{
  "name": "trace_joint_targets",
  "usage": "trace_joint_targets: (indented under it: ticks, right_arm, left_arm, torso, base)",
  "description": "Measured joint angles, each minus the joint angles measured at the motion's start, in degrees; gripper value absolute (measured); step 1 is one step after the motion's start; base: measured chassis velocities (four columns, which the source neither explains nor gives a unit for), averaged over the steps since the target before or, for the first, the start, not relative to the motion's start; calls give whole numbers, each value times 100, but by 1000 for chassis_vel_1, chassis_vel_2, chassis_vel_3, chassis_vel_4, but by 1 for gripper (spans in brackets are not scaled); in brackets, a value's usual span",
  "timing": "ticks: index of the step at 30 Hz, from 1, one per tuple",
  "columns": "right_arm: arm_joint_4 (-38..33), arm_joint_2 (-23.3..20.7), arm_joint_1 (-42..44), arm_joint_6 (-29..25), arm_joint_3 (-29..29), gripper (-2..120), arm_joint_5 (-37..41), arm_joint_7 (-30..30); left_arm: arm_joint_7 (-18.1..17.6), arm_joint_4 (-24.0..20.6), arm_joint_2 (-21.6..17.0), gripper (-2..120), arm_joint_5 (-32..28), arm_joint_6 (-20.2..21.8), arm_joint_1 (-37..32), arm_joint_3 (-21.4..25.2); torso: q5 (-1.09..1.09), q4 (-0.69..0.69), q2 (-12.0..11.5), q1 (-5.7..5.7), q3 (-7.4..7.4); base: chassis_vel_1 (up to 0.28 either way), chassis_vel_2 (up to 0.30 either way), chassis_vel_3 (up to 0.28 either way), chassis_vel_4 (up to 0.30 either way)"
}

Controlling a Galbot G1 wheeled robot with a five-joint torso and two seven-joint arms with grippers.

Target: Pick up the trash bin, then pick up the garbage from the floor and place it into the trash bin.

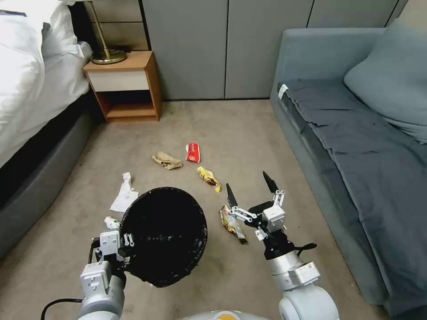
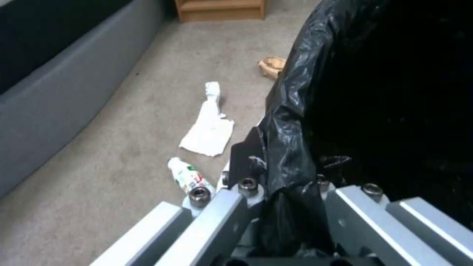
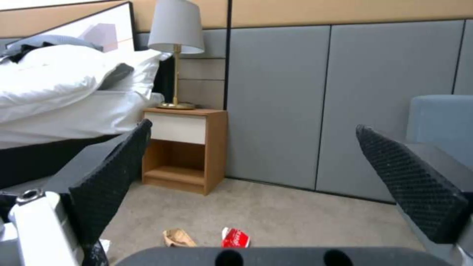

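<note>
- Nearest the head camera: left gripper (image 1: pixel 126 243), clamped on the left rim of the small round trash bin with glossy black bag liner (image 1: pixel 164 233); liner plastic pinched between the metal fingers (image 2: pixel 245 162), apparently to keep the bin off the carpeted floor (image 1: pixel 249 129) with its mouth up.
- Bin carried low at front left, close to the litter, probably for short drops.
- Right gripper (image 1: pixel 251 189) spread wide, empty, black fingertips pointing forward above the carpet just right of the crumpled silvery-brown snack wrapper (image 1: pixel 232 223); probably lined up for a pick.
- Still on the floor: yellow snack wrapper (image 1: pixel 209 178), red wrapper (image 1: pixel 193 152), crumpled brown paper bag (image 1: pixel 167 161), white tissue (image 1: pixel 123 194), small white bottle (image 1: pixel 111 222) just beside the bin.
- Nothing visible inside the dark liner; no way to tell whether any litter is in.
- Beyond: wooden nightstand (image 1: pixel 126 84), grey sofa (image 1: pixel 356 146).
</note>
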State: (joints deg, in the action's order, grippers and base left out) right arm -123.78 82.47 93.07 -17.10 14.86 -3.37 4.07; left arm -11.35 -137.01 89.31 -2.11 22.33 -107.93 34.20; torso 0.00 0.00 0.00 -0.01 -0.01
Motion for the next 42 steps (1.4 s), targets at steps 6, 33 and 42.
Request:
trace_joint_targets:
  ticks: [6,33,42]
  right_arm:
    - [0,5,0,0,-3,100,-4,15]
    - [10,4,-34,3,-5,100,-9,40]
    - [13,-18,-40,3,2,100,-3,49]
  left_arm:
    - [-18,6,0,1,-44,9,5,-7]
    - [-23,2,-9,1,-86,28,36,4]
    - [-23,-24,-21,1,-97,87,107,52]
  torso:
    - [0,0,0,1,0]
    - [0,0,0,0,1]
    - [0,0,0,0,1]
  base:
    - [0,0,0,0]
    - [35,38,37,39]
    - [123,117,123,113]
